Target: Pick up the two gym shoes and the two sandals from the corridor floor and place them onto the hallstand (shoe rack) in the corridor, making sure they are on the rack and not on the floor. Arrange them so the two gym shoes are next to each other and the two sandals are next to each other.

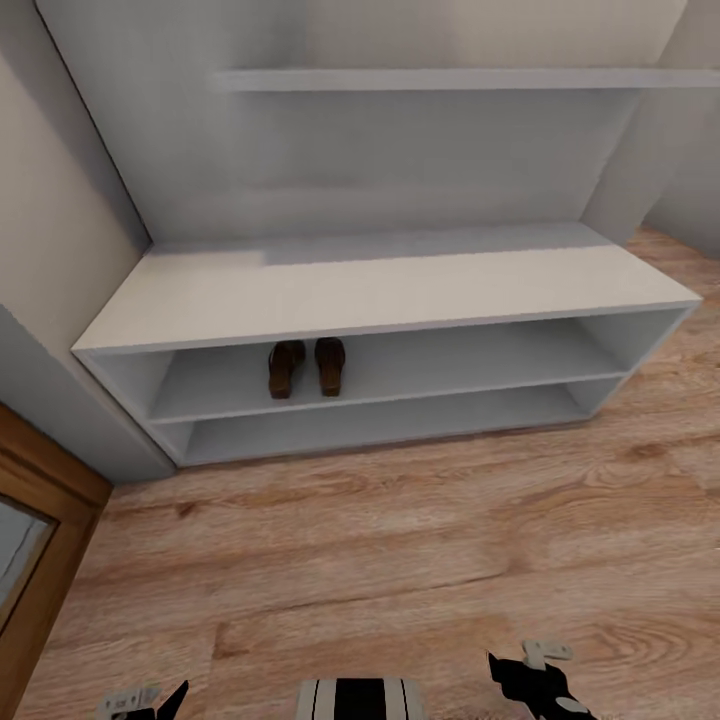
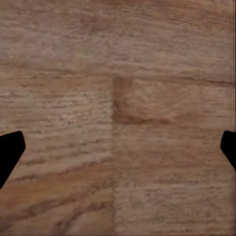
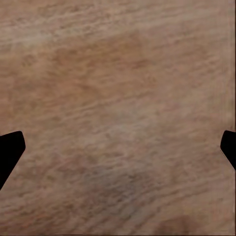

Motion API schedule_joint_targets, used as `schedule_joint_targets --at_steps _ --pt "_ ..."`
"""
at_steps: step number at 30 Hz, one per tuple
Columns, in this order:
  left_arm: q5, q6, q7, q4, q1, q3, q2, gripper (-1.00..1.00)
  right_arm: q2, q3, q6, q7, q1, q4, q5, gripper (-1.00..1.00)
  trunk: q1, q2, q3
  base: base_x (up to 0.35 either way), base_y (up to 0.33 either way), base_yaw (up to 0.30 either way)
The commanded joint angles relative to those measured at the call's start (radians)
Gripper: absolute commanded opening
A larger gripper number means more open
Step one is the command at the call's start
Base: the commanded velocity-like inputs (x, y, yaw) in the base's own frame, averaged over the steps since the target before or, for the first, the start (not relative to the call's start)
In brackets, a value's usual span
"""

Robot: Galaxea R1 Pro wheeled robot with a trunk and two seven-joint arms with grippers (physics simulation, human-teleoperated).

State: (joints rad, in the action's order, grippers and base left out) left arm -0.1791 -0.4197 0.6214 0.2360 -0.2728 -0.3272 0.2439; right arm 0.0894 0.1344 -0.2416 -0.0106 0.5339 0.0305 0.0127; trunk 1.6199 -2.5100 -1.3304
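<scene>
Both sandals (image 1: 307,367) sit together toward the upper shelf's left end; they look light and stiff, best gripped by the straps, both tools (image 2: 118,147) spread apart, empty

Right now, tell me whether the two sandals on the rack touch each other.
Apart. The head view shows the left sandal and the right sandal side by side on the hallstand's upper open shelf, with a pale strip of shelf between them.

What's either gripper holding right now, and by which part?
Nothing. Left gripper and right gripper are both open, with bare floor between the fingers.
</scene>
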Motion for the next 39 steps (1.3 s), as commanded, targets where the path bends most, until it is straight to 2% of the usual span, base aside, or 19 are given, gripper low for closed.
schedule_joint_targets --at_steps 1,5,14,39 --pt "-0.007 0.001 0.008 -0.001 0.000 -0.001 0.000 1.00 0.000 0.006 -0.005 0.000 0.001 -0.001 0.001 1.00 0.000 0.000 -0.001 0.000 0.000 -0.287" --pt "-0.004 0.001 0.008 -0.001 0.000 0.000 0.000 1.00 0.001 0.006 -0.013 0.008 0.000 -0.001 0.000 1.00 0.000 0.000 -0.001 0.000 0.000 -0.287" --pt "0.060 0.001 0.008 0.004 0.000 0.001 0.000 1.00 -0.006 0.004 -0.022 0.087 0.000 -0.002 0.000 1.00 0.000 0.000 -0.001 0.000 0.000 -0.288" --pt "0.069 0.001 0.005 0.000 0.000 0.001 0.000 1.00 -0.008 0.004 -0.025 0.085 -0.004 -0.003 0.004 1.00 0.000 0.000 -0.001 0.000 0.000 -0.288"
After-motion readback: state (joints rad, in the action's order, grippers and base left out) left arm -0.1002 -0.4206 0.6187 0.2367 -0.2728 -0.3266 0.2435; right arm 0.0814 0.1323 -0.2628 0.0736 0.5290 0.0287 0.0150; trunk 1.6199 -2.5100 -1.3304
